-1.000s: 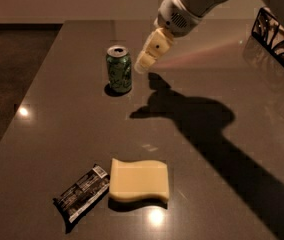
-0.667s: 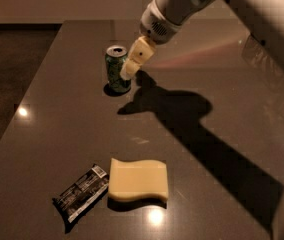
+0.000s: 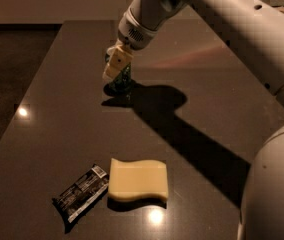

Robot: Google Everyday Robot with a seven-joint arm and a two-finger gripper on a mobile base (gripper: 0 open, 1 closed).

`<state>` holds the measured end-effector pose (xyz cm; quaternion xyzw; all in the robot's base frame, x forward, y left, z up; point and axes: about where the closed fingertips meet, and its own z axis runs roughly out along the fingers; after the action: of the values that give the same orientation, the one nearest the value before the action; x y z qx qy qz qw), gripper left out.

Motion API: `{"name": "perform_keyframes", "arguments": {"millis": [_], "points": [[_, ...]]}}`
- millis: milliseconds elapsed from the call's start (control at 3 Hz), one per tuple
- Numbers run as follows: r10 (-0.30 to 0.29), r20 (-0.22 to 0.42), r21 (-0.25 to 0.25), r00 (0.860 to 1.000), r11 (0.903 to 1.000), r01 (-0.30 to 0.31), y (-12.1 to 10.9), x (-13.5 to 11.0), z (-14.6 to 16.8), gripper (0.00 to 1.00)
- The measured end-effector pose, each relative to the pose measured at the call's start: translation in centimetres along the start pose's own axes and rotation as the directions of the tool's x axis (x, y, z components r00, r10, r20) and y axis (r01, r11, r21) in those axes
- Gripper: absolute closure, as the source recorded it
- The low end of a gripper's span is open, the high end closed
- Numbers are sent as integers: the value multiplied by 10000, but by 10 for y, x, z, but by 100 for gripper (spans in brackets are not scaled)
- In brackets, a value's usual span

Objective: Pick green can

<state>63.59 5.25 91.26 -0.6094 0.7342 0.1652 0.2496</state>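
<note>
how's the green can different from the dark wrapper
The green can stands upright far back with the gripper at it; the dark wrapper lies flat up front beside the yellow sponge. The can is green and round; the wrapper black and flat. Both sit on the table.

Dim lab-like room, dark glossy table [image 3: 47,134], plain pale wall [image 3: 32,4], robot hand [image 3: 116,66] down at green can [image 3: 125,82]

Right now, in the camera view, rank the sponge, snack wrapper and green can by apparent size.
1. the yellow sponge
2. the dark snack wrapper, somewhat smaller
3. the green can, though this is unsure: it sits farther from the camera, and the claw in front of it hides most of it.
</note>
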Motion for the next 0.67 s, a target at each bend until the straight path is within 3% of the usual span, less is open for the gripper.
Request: {"name": "perform_keyframes", "arguments": {"millis": [667], "points": [[251, 223, -70, 9994, 9997, -249, 1, 4, -10, 72]]}}
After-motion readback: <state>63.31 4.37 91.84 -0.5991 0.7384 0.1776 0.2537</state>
